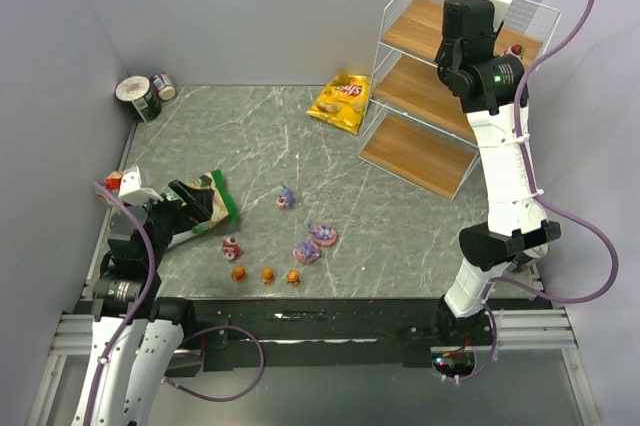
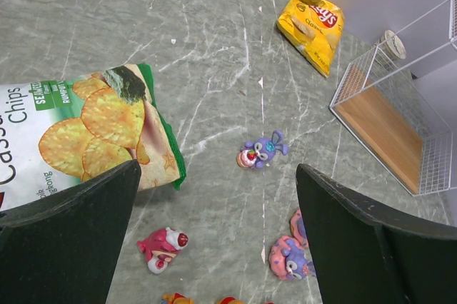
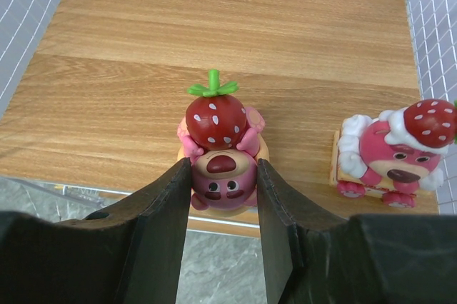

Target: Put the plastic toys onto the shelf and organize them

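Snack bags and cans on a grey marbled table (image 1: 420,231).
A green chip bag (image 1: 205,204) lies flat near the left edge, printed side up. A yellow chip bag (image 1: 341,103) lies at the far side, well apart from it. Two tin cans (image 1: 146,95) sit close together in the far left corner, beside the grey wall (image 1: 250,6).

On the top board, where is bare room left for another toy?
The back half of the board is bare; so is the front left, from the left wall to the bear in the right tool. Front right is crowded: a second bear by the right wall, only a narrow gap between them.
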